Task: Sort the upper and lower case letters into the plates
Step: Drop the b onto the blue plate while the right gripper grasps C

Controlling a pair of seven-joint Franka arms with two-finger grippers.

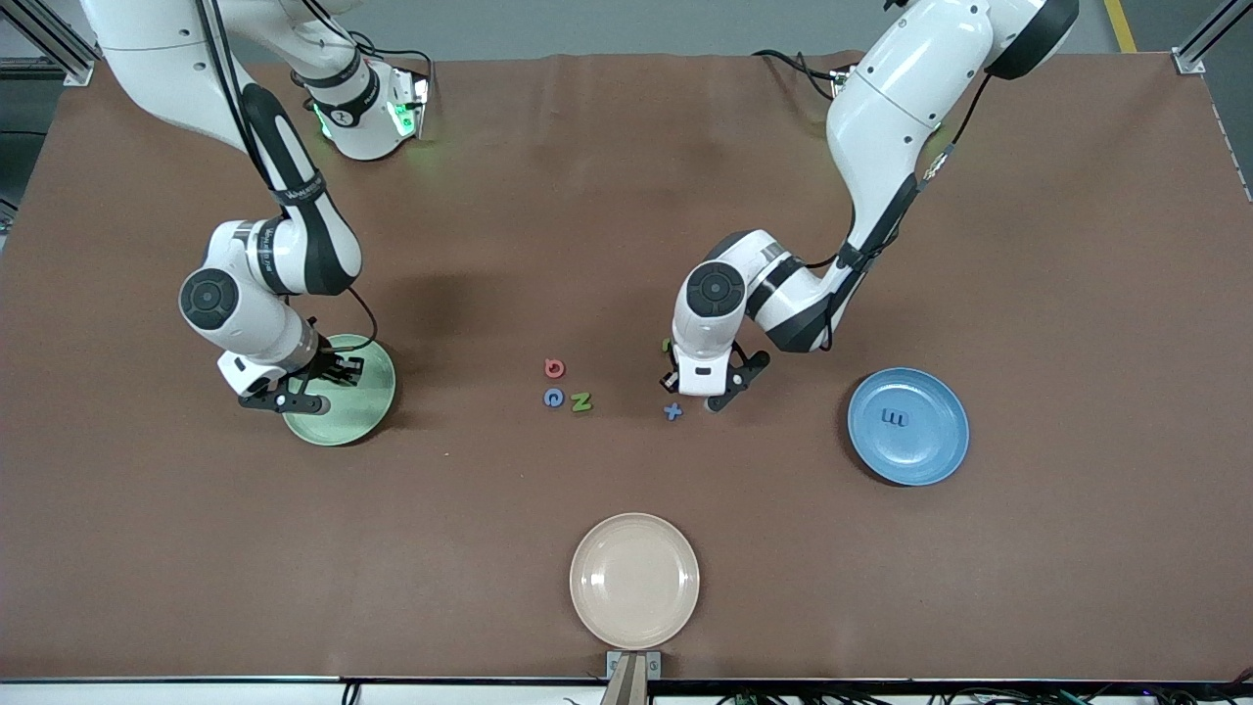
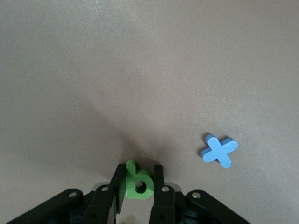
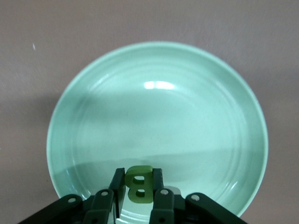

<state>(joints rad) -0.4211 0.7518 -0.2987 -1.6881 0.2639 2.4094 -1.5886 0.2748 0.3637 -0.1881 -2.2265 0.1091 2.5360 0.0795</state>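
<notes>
I see the right gripper point(image 3: 138, 189) over the pale green plate point(image 1: 370, 411), jaws narrowed onto a dark green B point(image 3: 138, 185). My left gripper point(image 2: 139, 184) is low at the surface point(image 1: 626, 196), jaws pinched on a bright green b point(image 2: 138, 181), just beside a blue x point(image 1: 672, 412). The blue plate point(image 1: 930, 460), toward the left arm's end, carries a dark blue m point(image 1: 895, 418).

Table point(image 1: 626, 196): brown, fills the frame.
Green plate point(image 1: 367, 416): lower left of centre.
Blue plate point(image 1: 930, 450): lower right.
Beige plate point(image 1: 634, 580): bottom centre.
Loose letters: a red one with a closed loop, blue c point(image 1: 553, 397), green N point(image 1: 581, 401), blue x point(image 1: 672, 412), mid-frame.
</notes>
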